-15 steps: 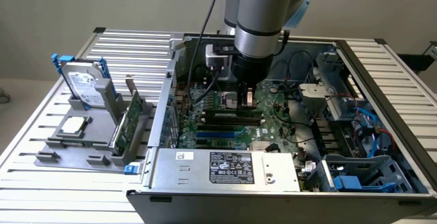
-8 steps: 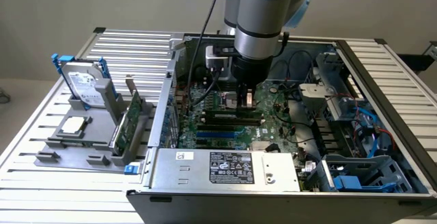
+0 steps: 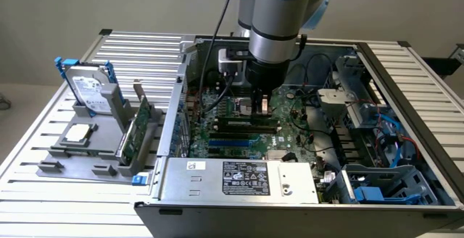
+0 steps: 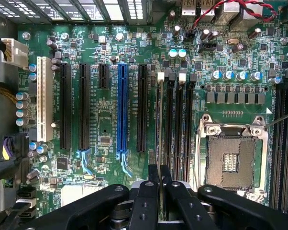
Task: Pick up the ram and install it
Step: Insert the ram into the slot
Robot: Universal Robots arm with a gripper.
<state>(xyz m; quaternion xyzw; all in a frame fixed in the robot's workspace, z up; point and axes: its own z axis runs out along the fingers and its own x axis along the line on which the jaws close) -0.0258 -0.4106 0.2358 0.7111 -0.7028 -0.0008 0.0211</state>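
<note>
Evidently the gripper (image 4: 159, 167) is clamping the ram (image 4: 158, 124) edge-on over the slots (image 4: 178, 120). Pickup is done; seating is looking unfinished.

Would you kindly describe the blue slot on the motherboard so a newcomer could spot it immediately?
Look inside the open computer case at the green motherboard. Among its long parallel slots, the blue slot sits between black slots. It is the only blue one; the others are black, apart from one white slot.
</note>
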